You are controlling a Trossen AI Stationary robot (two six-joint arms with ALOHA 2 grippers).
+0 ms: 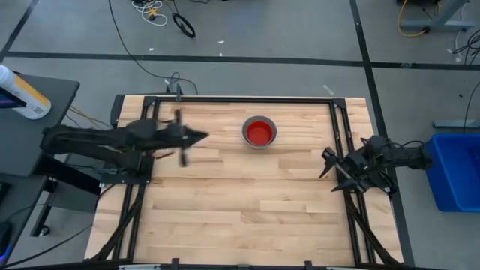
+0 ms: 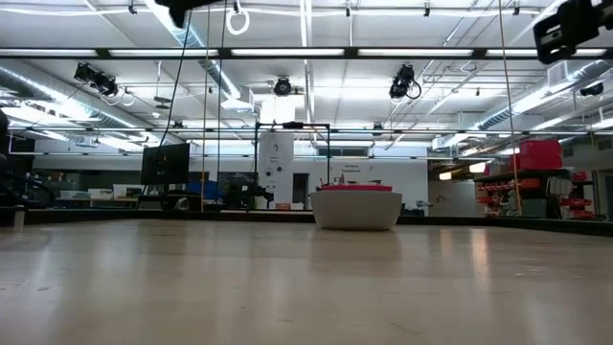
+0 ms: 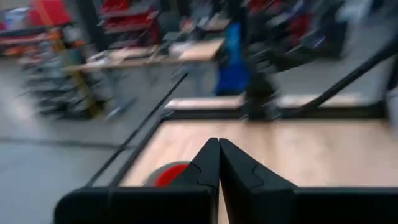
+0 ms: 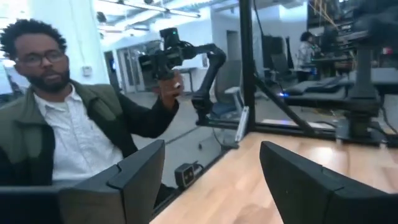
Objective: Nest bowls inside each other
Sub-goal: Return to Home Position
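The bowls (image 1: 259, 133) stand near the middle of the table's far half: a grey bowl resting on its base with a red one showing inside it. In the low view the grey wall (image 2: 356, 210) carries a red rim on top. My left gripper (image 1: 204, 136) is shut and hovers left of the bowls, clear of them, pointing level toward them. The left wrist view shows its closed fingertips (image 3: 219, 152) with the bowls (image 3: 166, 175) below and beyond. My right gripper (image 1: 325, 162) stands open at the table's right edge, with nothing between its fingers (image 4: 211, 168).
A dark metal frame (image 1: 240, 99) runs around the wooden tabletop. A blue bin (image 1: 454, 169) stands off the right edge and a bottle (image 1: 22, 93) lies on a side table at the left. A person (image 4: 56, 130) sits beyond the table's edge.
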